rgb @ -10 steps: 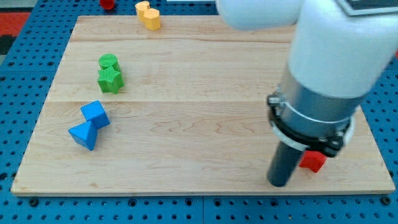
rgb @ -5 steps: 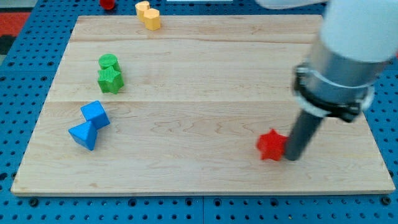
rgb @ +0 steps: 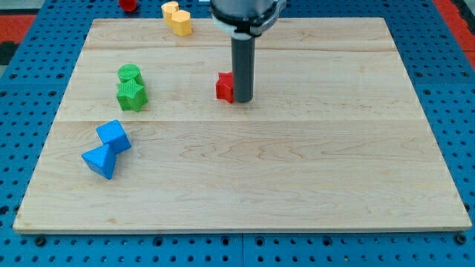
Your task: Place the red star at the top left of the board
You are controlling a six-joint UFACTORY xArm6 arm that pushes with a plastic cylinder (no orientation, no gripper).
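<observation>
The red star (rgb: 224, 87) lies on the wooden board (rgb: 297, 163), a little left of the middle and in the upper half. My tip (rgb: 243, 99) touches the star's right side, and the dark rod partly hides it. The board's top left corner lies further to the view's left and top of the star.
Two yellow blocks (rgb: 177, 18) sit at the top edge, left of centre. A green cylinder (rgb: 129, 73) and a green star (rgb: 132, 95) stand together at the left. A blue cube (rgb: 113, 136) and a blue triangular block (rgb: 99, 160) lie lower left. A red object (rgb: 128, 4) lies off the board at the top.
The red star has been pushed from the lower right of the board up and to the left, to the upper middle. My tip moved with it, staying on its right side.
</observation>
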